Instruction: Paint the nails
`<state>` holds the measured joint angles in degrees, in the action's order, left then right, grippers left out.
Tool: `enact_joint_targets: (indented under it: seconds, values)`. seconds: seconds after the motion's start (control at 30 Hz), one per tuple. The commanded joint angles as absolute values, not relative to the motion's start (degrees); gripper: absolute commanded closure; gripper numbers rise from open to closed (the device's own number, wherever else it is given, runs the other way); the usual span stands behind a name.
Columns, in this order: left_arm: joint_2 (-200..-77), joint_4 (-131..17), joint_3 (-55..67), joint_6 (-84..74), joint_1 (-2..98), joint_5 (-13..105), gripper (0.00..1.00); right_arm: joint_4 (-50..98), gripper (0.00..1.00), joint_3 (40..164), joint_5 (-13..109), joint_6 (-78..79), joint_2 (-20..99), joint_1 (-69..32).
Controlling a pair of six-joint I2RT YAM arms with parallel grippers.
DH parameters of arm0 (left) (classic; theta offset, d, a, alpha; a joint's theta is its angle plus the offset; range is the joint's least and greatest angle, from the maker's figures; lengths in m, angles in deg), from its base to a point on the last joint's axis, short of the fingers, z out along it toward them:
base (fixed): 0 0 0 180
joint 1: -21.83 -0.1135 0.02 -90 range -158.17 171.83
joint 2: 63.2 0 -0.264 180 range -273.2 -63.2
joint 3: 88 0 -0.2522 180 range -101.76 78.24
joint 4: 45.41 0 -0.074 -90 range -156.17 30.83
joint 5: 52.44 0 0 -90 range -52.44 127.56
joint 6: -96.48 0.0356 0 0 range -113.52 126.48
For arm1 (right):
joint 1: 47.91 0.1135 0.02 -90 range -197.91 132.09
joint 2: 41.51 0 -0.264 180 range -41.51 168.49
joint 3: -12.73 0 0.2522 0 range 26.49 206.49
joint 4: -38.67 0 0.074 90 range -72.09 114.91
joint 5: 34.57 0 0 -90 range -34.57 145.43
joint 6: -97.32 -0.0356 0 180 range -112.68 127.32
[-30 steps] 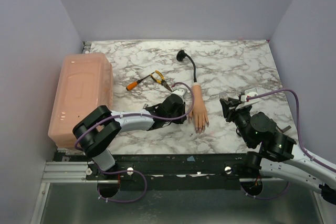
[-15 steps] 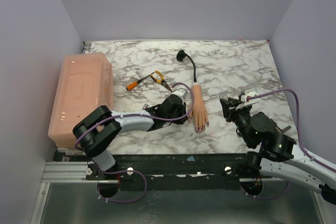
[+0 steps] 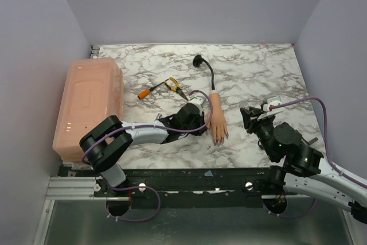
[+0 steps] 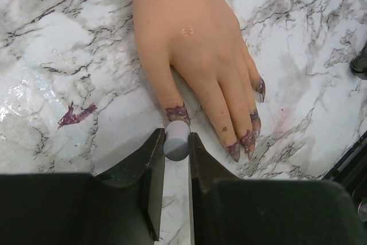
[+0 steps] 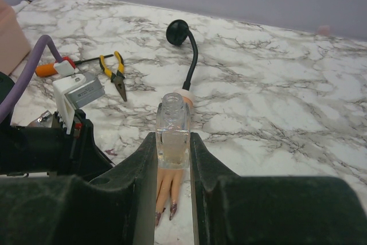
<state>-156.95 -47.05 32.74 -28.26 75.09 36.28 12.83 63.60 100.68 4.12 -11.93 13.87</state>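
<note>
A flesh-coloured mannequin hand [image 3: 217, 120] lies flat on the marble table, fingers toward the near edge; it also shows in the left wrist view [image 4: 189, 44]. Its nails [image 4: 246, 139] are smeared purple. My left gripper [image 4: 176, 156] is shut on a grey cylindrical brush cap [image 4: 176, 142], its end right at the thumb nail [image 4: 177, 112]. My right gripper [image 5: 173, 164] is shut on a clear, uncapped polish bottle [image 5: 172, 133], held upright to the right of the hand [image 3: 250, 113].
A black gooseneck stand [image 3: 205, 72] runs from the hand's wrist toward the back. Yellow-handled pliers [image 3: 174, 86] and an orange screwdriver [image 3: 147, 91] lie behind the left arm. A pink lidded bin [image 3: 88, 104] stands at the left edge. A purple paint smear [image 4: 76, 115] marks the table.
</note>
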Motion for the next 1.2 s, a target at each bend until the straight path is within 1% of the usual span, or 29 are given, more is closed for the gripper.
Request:
enact_joint_targets:
  seconds: [0.0, 0.77, 0.97, 1.17]
  values:
    - [-155.55, -45.36, 33.03, -27.62, 75.53, 37.56, 1.0, 13.37, 1.0, 62.97, 99.73, 3.63, -12.46, 13.76]
    - [-152.95, -44.75, 35.32, -28.94, 77.37, 39.69, 1.0, 13.22, 1.0, 63.06, 99.37, 3.42, -13.05, 13.7]
    - [-147.85, -47.06, 35.57, -29.07, 77.47, 41.48, 1.0, 13.21, 1.0, 63.47, 98.97, 3.37, -13.17, 13.74]
    - [-138.49, -58.28, 32.89, -26.48, 77.47, 42.13, 1.0, 13.66, 1.0, 65.04, 96.04, 2.81, -13.11, 13.71]
